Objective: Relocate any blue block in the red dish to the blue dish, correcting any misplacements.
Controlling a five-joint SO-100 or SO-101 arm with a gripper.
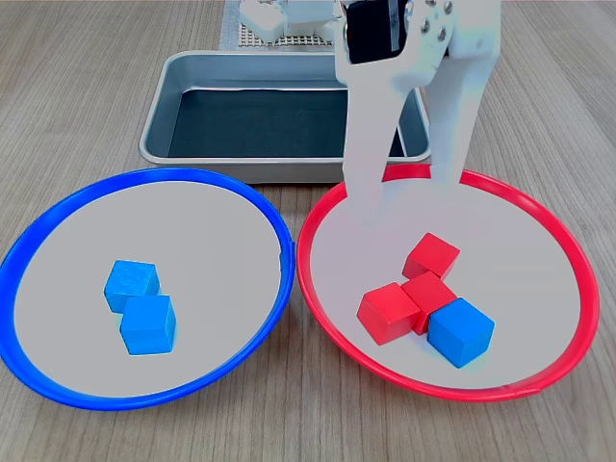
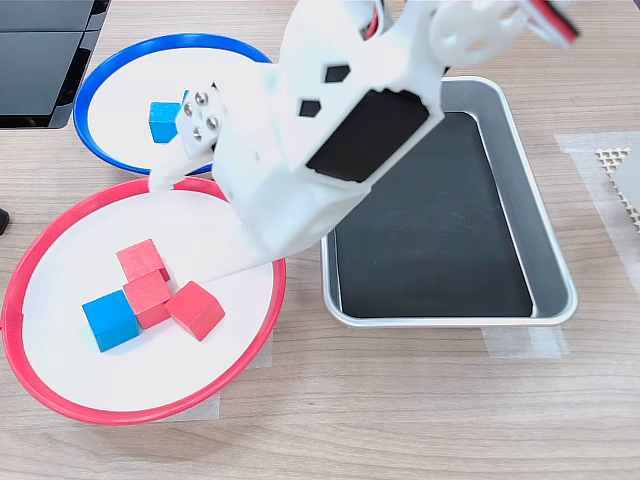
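Observation:
The red dish [image 1: 539, 289] holds one blue block [image 1: 460, 331] at its near side, touching a cluster of three red cubes [image 1: 423, 284]. In the second exterior view the same blue block [image 2: 110, 320] lies at the left of the red dish [image 2: 70, 255]. The blue dish [image 1: 192, 231] [image 2: 125, 90] holds two blue cubes [image 1: 132, 285] [image 1: 148, 324]. My white gripper [image 1: 404, 188] [image 2: 190, 228] hangs open over the far part of the red dish, above and behind the cubes, with nothing between its fingers.
A rectangular metal tray [image 1: 192, 67] [image 2: 545, 250] with a dark inside stands behind the dishes in the first exterior view. The arm's body covers part of both dishes in the second exterior view. A white mesh pad [image 1: 279, 38] lies beyond the tray.

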